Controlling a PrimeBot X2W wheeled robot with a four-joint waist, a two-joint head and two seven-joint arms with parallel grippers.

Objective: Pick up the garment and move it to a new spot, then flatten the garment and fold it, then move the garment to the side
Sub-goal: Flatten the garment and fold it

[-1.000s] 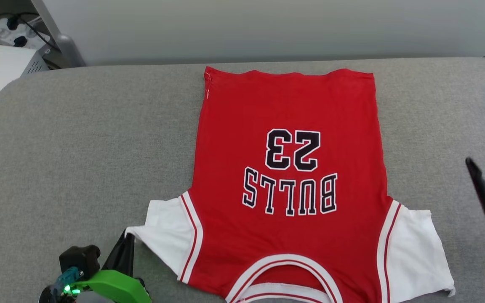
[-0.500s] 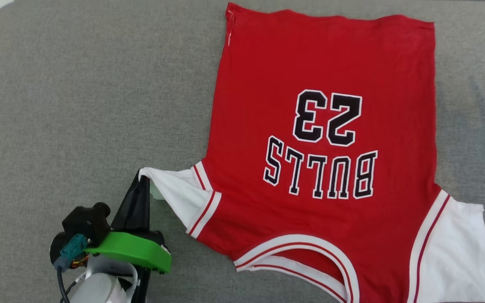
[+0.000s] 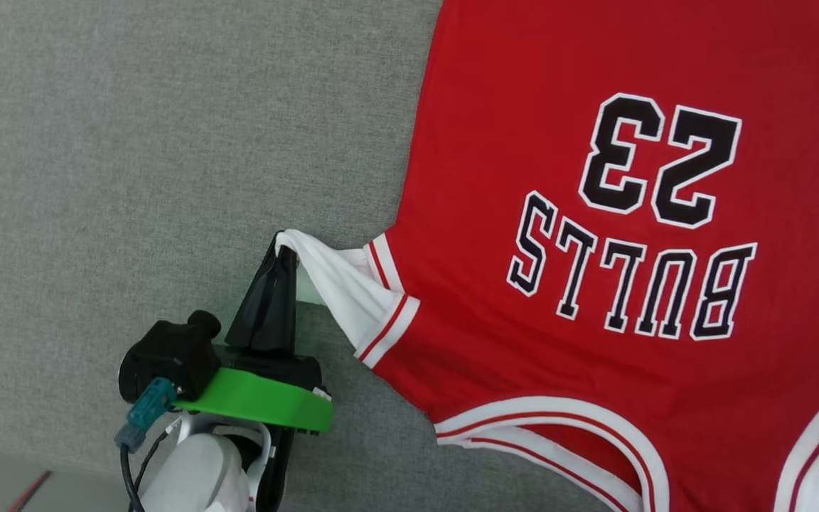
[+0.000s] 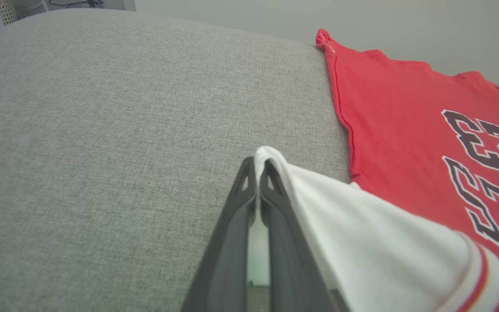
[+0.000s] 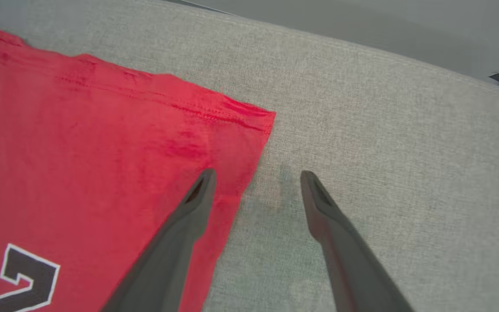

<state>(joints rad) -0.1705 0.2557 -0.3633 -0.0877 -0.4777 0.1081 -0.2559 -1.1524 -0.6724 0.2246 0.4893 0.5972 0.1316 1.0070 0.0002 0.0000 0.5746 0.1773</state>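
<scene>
The garment (image 3: 523, 341) is a red jersey lying flat on the grey cushion, its black "BULLS 23" lettering facing up and upside down to me. Its white left sleeve (image 3: 342, 284) is pulled up off the cushion into a taut peak. My left gripper (image 3: 283, 245) is shut on the tip of that sleeve; in the left wrist view the gripper (image 4: 257, 167) pinches the white cloth (image 4: 362, 234) between closed fingers. My right gripper (image 5: 256, 175) is open above the garment's far hem corner (image 5: 249, 125), one finger over red cloth, one over bare cushion, nothing held.
The grey fabric cushion (image 3: 132, 142) spreads wide to the left of the garment. Its near edge (image 3: 18, 455) shows at the lower left with floor below. A pale wall (image 4: 362, 17) stands behind the cushion's far edge.
The head camera has tilted down and closer, so the whole picture shifted. My left gripper has kept hold of the raised white sleeve and shifted it a little. The right gripper has left the head view.
</scene>
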